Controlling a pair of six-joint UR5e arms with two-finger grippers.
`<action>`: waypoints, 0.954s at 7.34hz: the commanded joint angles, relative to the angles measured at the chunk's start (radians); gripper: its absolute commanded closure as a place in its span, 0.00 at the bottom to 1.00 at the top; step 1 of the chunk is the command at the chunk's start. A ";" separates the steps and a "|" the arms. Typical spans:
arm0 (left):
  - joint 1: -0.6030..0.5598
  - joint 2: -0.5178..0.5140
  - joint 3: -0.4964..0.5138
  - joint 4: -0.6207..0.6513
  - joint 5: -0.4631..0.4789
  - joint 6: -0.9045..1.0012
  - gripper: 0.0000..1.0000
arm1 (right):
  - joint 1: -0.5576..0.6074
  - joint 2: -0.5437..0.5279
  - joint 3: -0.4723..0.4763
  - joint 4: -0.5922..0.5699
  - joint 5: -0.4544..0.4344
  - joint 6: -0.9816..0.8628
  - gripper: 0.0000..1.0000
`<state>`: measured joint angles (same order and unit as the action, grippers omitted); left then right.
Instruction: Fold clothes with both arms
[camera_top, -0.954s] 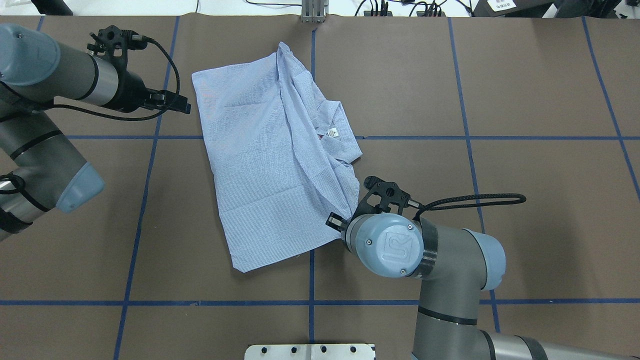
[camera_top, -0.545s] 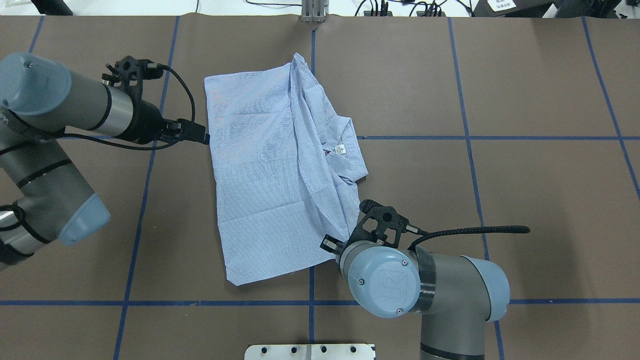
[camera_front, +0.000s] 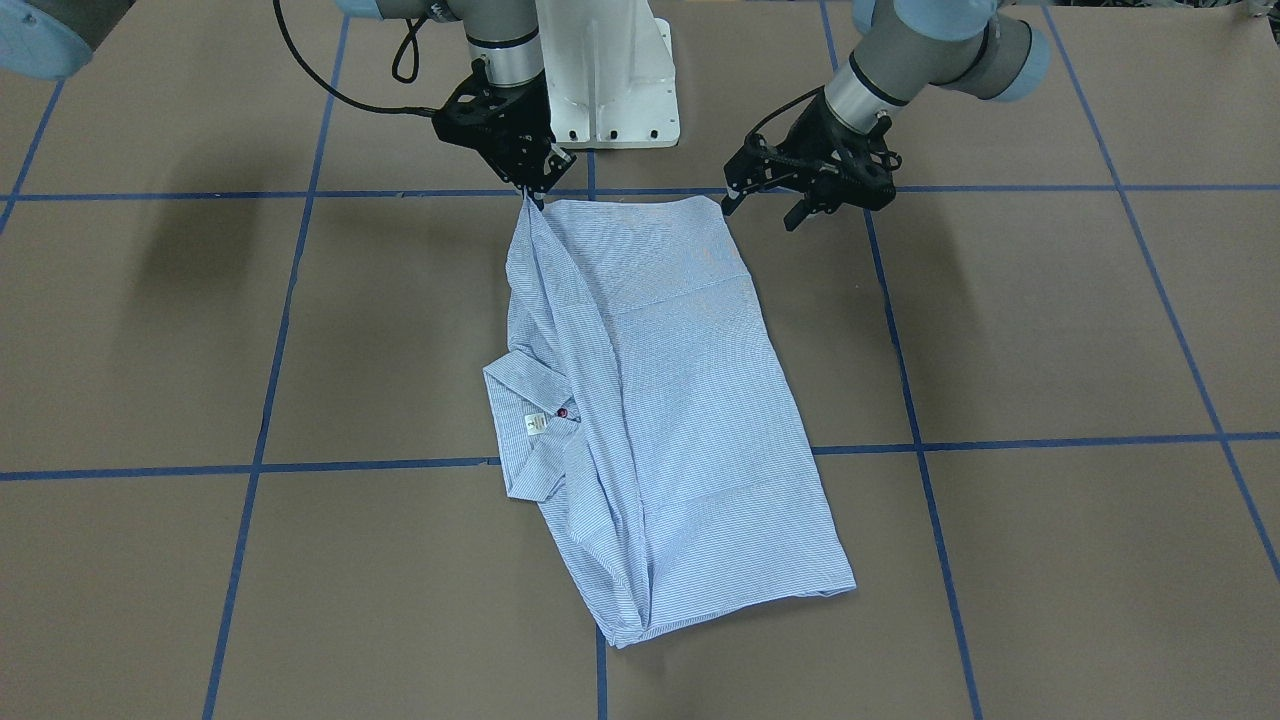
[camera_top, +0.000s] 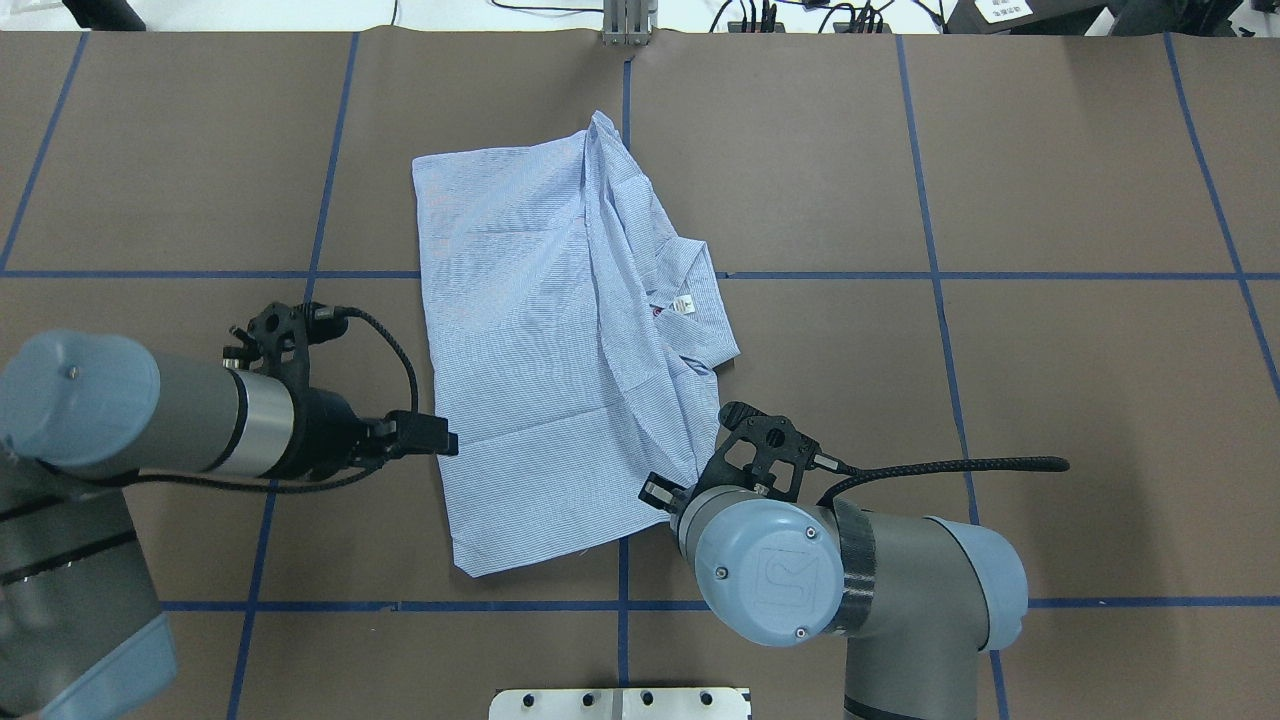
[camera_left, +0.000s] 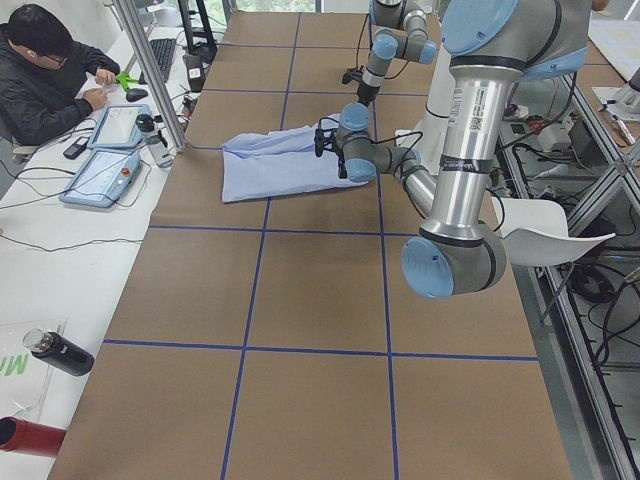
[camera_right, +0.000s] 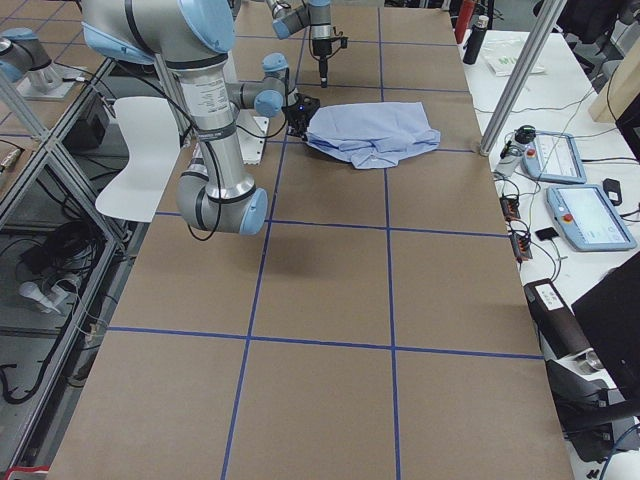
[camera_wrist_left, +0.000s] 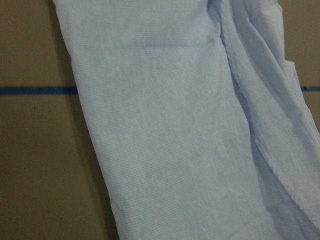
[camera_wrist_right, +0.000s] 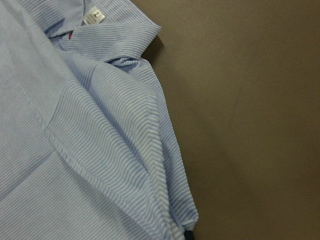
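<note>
Shirt (camera_top: 540, 330) lies mid-frame. At top centre, the right gripper (camera_front: 533, 192) pinches one corner. The left gripper (camera_front: 760, 212) gapes empty beside the other and should seize it squarely before lifting.

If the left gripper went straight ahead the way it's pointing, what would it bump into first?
Most likely the shirt: the left gripper points at its side edge, and its wrist camera sees mostly striped cloth ahead. Its height over the cloth is unclear.

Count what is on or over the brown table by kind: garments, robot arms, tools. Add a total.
shirt: 1
arms, the left arm and the right arm: 2
tools, the left tool and the right tool: 2
Total: 5
</note>
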<state>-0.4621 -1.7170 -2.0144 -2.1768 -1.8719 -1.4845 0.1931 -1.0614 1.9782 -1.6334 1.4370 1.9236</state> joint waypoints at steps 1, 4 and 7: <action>0.149 0.051 -0.026 0.003 0.207 -0.249 0.00 | 0.006 -0.002 0.008 0.000 -0.001 0.000 1.00; 0.210 0.043 0.002 0.003 0.231 -0.338 0.00 | 0.011 -0.006 0.008 0.000 -0.001 0.000 1.00; 0.247 -0.056 0.100 0.002 0.284 -0.358 0.08 | 0.011 -0.005 0.008 0.000 -0.001 0.000 1.00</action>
<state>-0.2353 -1.7433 -1.9461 -2.1739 -1.6045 -1.8331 0.2039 -1.0663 1.9860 -1.6337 1.4358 1.9236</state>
